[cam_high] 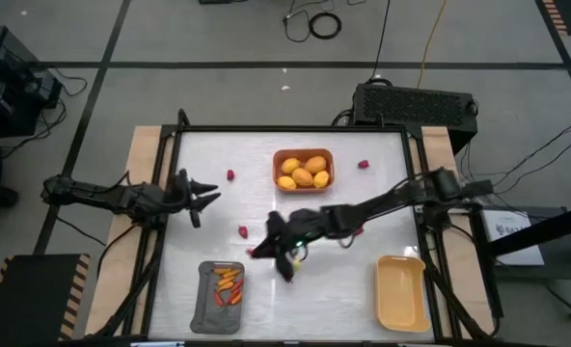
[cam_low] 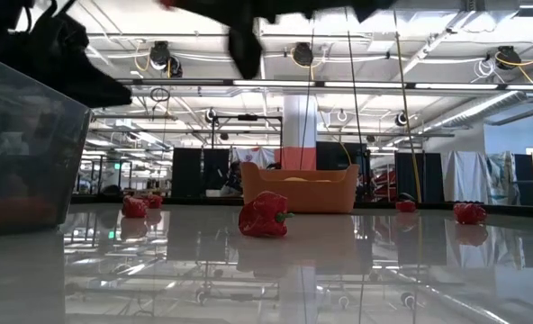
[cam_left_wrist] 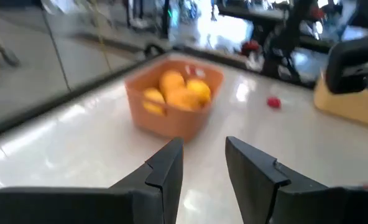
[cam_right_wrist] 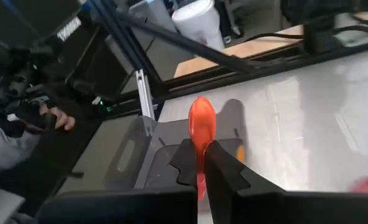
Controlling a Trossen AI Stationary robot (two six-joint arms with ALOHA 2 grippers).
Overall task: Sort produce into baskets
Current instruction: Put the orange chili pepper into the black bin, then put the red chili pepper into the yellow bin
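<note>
My right gripper [cam_high: 269,247] is above the table's middle, shut on a thin orange-red carrot-like stick [cam_right_wrist: 201,124], a little short of the dark grey basket [cam_high: 220,295], which holds several such sticks [cam_high: 229,285]. My left gripper [cam_high: 204,198] hangs open and empty at the left; its wrist view [cam_left_wrist: 202,163] looks toward the orange-brown basket [cam_high: 303,170], which holds yellow-orange fruits [cam_left_wrist: 179,91]. The pale yellow basket [cam_high: 401,291] stands at the near right. Small red lumps [cam_high: 242,231] [cam_high: 231,175] [cam_high: 364,165] lie loose on the table; several show in the low view [cam_low: 265,214]. My right gripper pinches the orange-red stick between its two fingers, near the stick's lower end [cam_right_wrist: 201,148]. The stick runs along the fingers and its rounded end [cam_right_wrist: 201,112] sticks out past the fingertips. It is lifted clear of the table, toward the dark grey basket [cam_right_wrist: 134,155].
The table's dark frame rails [cam_high: 170,183] run along its left and right sides. A person's hand [cam_right_wrist: 55,118] shows beyond the table edge in the right wrist view. Bare white table lies between the dark grey and pale yellow baskets.
</note>
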